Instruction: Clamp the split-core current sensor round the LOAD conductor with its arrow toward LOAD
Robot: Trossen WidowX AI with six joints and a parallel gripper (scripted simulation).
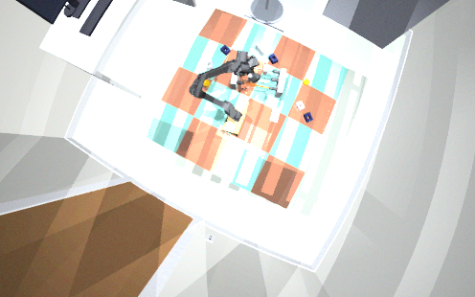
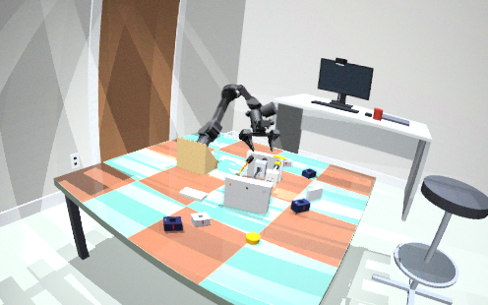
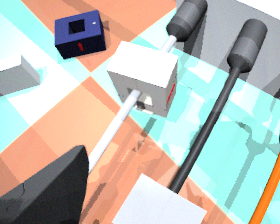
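Observation:
The pale sensor (image 3: 143, 75) (image 2: 273, 175) sits around the light grey conductor (image 3: 111, 132) between the two upright panels. Its red arrow mark shows on its right side in the wrist view. The conductor passes through its window; I cannot tell whether the latch is fully closed. A LOAD marker is not readable. My gripper (image 2: 263, 149) is open and empty, raised above the panels and clear of the sensor. In the wrist view two dark fingers show, one at the lower left and one partly at the right edge, apart from the sensor.
A black cable (image 3: 206, 130) and an orange cable (image 3: 271, 190) run beside the conductor. A white block (image 3: 161, 202) is at the black cable. The front panel (image 2: 247, 194), a blue sensor (image 3: 81, 35) (image 2: 300, 206), a yellow puck (image 2: 253, 238) and a tan block (image 2: 195, 156) stand around.

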